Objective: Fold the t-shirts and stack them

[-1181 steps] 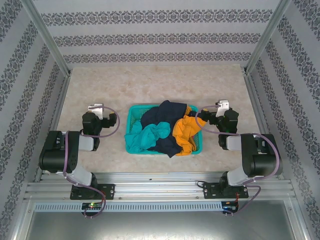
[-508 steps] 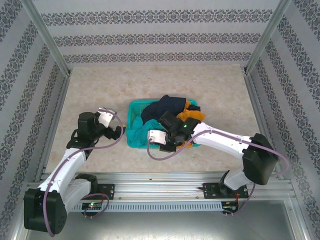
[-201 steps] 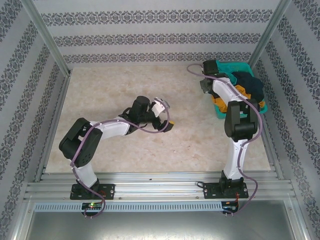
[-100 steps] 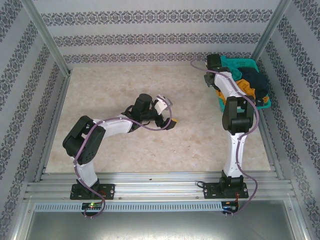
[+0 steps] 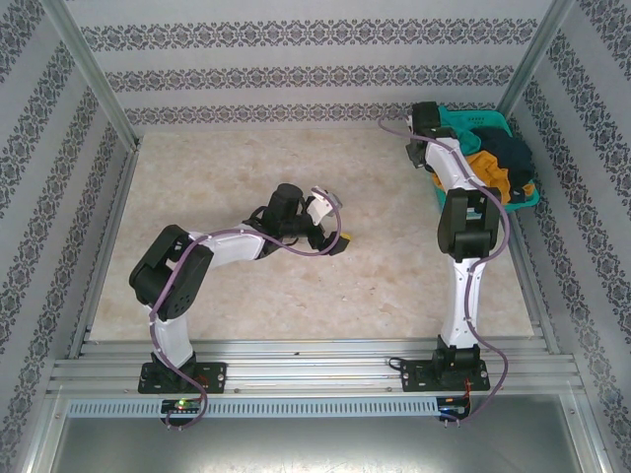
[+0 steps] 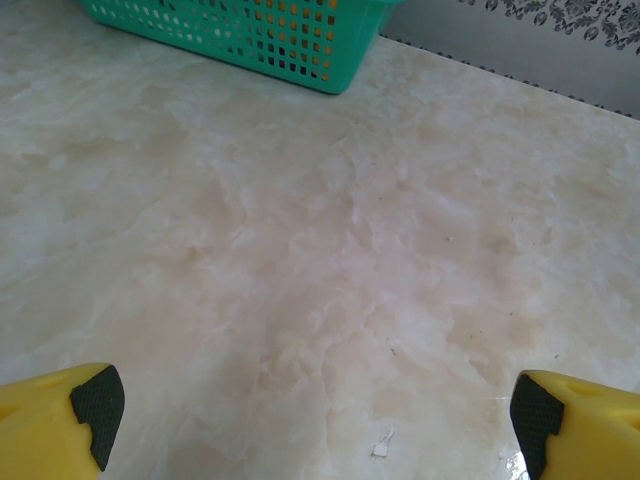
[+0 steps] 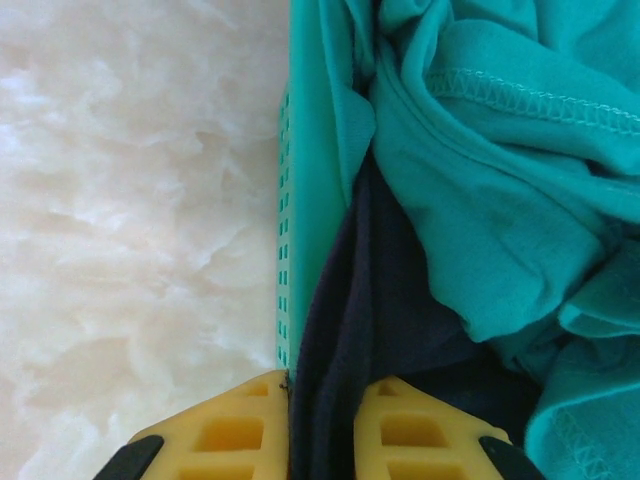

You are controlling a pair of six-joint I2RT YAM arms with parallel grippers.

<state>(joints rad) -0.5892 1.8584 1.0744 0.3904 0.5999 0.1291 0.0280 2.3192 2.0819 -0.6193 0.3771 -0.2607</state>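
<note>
The t-shirts lie crumpled in a teal mesh basket (image 5: 475, 120) at the far right corner: an orange one (image 5: 487, 164), a dark navy one (image 5: 509, 154) and a teal one (image 7: 480, 180). My right gripper (image 5: 425, 124) is at the basket's left wall. In the right wrist view the right gripper (image 7: 322, 410) is shut on that wall (image 7: 300, 200) together with a fold of the navy t-shirt (image 7: 370, 300). My left gripper (image 5: 335, 225) hovers wide open over the table's middle. Bare marble shows between the yellow fingertips of the left gripper (image 6: 315, 415).
The basket (image 6: 250, 40) stands some way ahead of the left gripper, with orange cloth showing through its mesh. Metal posts and patterned walls (image 5: 552, 148) close in the table on three sides. The basket sits tight against the right wall.
The right arm has dragged the basket a little farther into the far right corner. The left gripper has moved well to the right, still open.
</note>
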